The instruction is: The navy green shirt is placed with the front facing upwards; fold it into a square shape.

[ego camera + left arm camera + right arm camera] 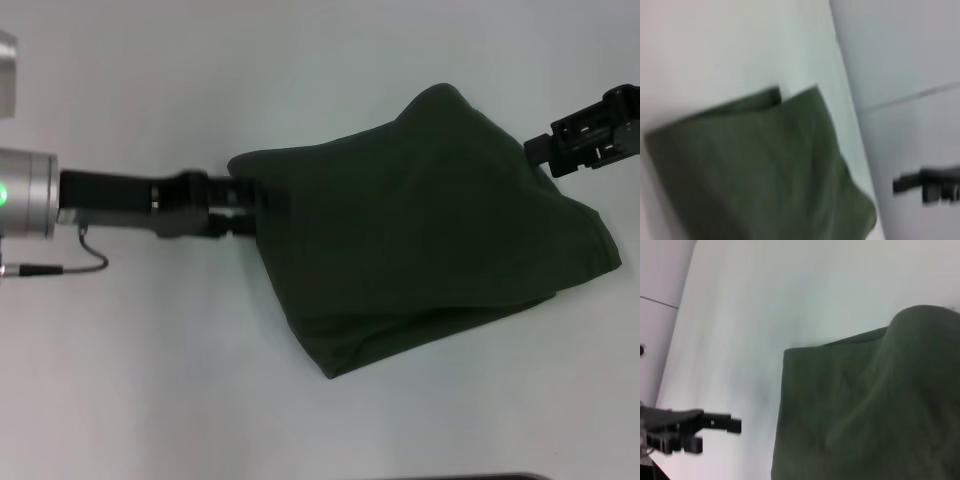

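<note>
The navy green shirt (430,225) lies folded into a rough, bulging four-sided bundle on the white table, plain fabric up. One corner humps up at the far side (440,95). No collar or sleeves show. My left gripper (252,208) hovers at the bundle's left edge, open, with nothing between its fingers. The right wrist view shows it (735,426) a little apart from the shirt (865,410). My right gripper (540,155) hangs over the shirt's far right edge; the left wrist view shows it (897,185) clear of the cloth (765,170).
The white table (300,60) surrounds the shirt on all sides. A thin black cable (70,268) loops below my left arm. A dark strip (460,477) marks the table's near edge.
</note>
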Robot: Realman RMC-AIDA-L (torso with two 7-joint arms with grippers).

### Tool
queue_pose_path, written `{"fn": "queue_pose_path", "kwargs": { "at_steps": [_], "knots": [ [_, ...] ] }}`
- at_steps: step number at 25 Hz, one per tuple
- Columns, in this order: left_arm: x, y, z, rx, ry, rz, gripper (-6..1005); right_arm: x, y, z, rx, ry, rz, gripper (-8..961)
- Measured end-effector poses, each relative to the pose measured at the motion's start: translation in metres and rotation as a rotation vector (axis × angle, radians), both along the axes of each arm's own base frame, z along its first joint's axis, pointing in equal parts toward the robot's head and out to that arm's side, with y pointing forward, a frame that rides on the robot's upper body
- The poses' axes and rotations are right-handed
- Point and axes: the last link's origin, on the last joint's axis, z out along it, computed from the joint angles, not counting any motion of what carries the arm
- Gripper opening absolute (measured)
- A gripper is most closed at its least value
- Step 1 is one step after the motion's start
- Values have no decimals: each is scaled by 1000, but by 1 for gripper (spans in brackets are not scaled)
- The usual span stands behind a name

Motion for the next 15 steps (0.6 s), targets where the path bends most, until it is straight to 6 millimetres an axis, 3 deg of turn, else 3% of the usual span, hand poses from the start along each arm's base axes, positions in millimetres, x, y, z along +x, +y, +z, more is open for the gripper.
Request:
{"fn": "queue_pose_path", "kwargs": {
  "at_steps": [4, 9, 15],
  "knots": [
    [1, 8, 0, 28, -1, 61, 884, 5, -4, 0, -10, -4, -13, 600],
    [-2, 16, 0, 60, 25, 100, 885, 21, -5, 14, 52, -20, -64, 599],
    [0, 13, 1, 26, 27, 78, 885, 25, -4, 21, 78, -20, -76, 598]
  ]
}}
